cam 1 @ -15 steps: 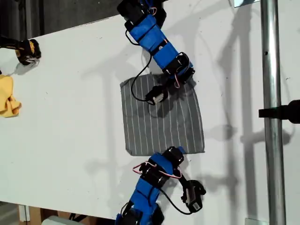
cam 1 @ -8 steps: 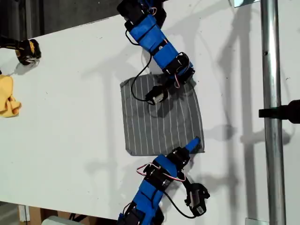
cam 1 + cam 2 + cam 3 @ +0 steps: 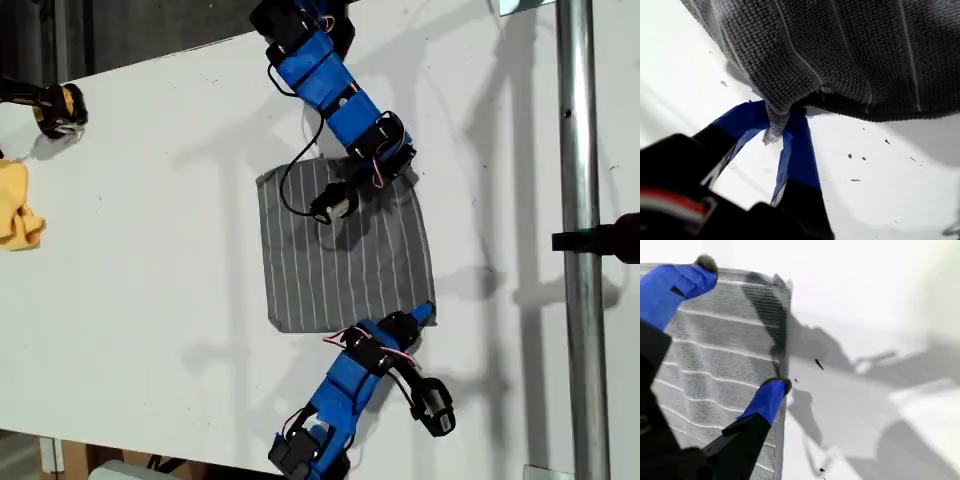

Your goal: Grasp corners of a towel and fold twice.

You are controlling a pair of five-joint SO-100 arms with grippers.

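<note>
The towel [image 3: 345, 260] lies flat on the white table [image 3: 150, 280], dark grey with thin white stripes. My first gripper [image 3: 398, 165] sits at the towel's upper corner on the exterior view's right. In the first wrist view my first gripper [image 3: 775, 117] is shut on that corner [image 3: 774, 127], with the towel [image 3: 840, 50] raised a little behind it. My second gripper [image 3: 421, 314] is at the lower corner on the exterior view's right. My second gripper [image 3: 735, 332] is open there. One fingertip [image 3: 772, 390] rests at the towel's hem; the other [image 3: 695, 275] hovers over the towel [image 3: 705, 365].
A small yellow cloth [image 3: 18, 205] and a black-and-yellow object [image 3: 55, 108] lie at the exterior view's far left. A metal pole [image 3: 580, 300] with a black clamp [image 3: 600, 240] runs down the exterior view's right. A wrist camera [image 3: 335, 202] and its cable hang over the towel.
The second arm has swung toward the exterior view's right, carrying its gripper along the towel's lower edge to the corner. The first arm has stayed put.
</note>
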